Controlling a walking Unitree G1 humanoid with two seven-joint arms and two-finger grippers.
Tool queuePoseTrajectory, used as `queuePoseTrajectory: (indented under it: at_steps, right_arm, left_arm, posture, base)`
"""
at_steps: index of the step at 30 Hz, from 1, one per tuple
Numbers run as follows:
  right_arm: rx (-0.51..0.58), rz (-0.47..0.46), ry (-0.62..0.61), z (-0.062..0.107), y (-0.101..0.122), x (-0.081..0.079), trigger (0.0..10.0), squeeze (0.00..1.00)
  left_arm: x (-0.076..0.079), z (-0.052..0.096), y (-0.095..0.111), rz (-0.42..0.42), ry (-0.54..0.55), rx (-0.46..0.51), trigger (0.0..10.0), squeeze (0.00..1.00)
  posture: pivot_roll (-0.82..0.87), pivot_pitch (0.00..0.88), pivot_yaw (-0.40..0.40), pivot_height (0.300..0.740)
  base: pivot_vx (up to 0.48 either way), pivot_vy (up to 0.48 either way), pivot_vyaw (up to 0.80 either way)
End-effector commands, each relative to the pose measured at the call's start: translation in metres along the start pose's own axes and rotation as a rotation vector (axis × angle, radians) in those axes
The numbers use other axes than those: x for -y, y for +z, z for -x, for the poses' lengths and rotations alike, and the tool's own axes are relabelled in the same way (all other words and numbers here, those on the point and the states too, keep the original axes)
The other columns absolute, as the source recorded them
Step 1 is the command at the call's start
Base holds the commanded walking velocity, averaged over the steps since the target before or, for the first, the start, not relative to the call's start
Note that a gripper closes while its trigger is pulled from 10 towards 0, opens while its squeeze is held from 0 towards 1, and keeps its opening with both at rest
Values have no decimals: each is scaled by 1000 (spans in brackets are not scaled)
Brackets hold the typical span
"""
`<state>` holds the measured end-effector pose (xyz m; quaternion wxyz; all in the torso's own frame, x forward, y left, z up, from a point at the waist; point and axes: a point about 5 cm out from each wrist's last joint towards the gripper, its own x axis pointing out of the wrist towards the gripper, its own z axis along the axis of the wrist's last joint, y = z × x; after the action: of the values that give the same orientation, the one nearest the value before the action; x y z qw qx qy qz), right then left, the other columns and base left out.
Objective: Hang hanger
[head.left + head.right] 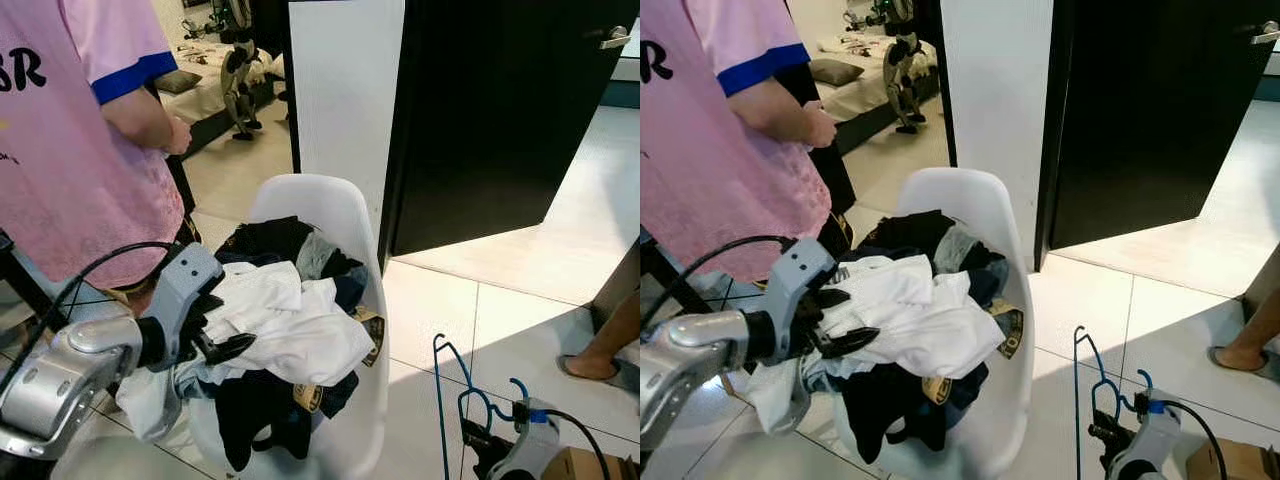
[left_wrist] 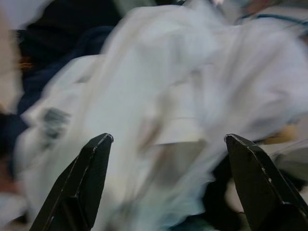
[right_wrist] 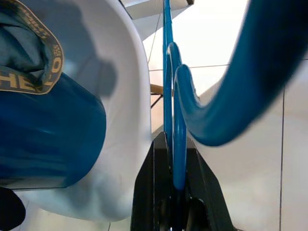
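A blue wire hanger (image 1: pixel 455 395) stands up at the lower right, and my right gripper (image 3: pixel 174 159) is shut on its wire beside the chair. A white chair (image 1: pixel 345 225) holds a pile of clothes, with a white shirt (image 1: pixel 290 320) on top of dark garments. My left gripper (image 1: pixel 215 335) is open at the left side of that pile, its fingertips close to the white shirt (image 2: pixel 183 96). In the left wrist view the black fingers (image 2: pixel 84 183) stand wide apart with the blurred white cloth just beyond them.
A person in a pink shirt (image 1: pixel 70 150) stands close on my left. A black door (image 1: pixel 490 110) and a white wall panel (image 1: pixel 345 90) stand behind the chair. A person's bare foot (image 1: pixel 595 362) is on the tiled floor at the right.
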<state>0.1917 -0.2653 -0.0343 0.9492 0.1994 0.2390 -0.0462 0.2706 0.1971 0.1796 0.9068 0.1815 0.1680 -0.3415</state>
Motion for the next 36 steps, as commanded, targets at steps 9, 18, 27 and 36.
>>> queuePoseTrajectory:
  at_steps: [9,18,27,36]
  right_arm:
    - [4,0,5,-1,-1,-1,10000,0]
    - [8,2,9,-2,-1,-2,10000,0]
    - [15,4,12,-2,0,-3,10000,0]
    - [20,4,15,-3,1,-4,10000,0]
  left_arm:
    - [-9,0,-9,-78,60,-79,10000,0]
    - [1,-9,-14,-62,18,-78,10000,0]
    - [-1,-8,-19,-139,0,-124,10000,0]
    - [-4,-13,-24,-180,33,-137,10000,0]
  posture:
    - [-6,0,44,740]
    - [-12,0,43,740]
    - [-11,0,43,740]
    - [-13,0,42,740]
  base:
    - [0,0,0]
    - [0,0,0]
    - [0,0,0]
    - [0,0,0]
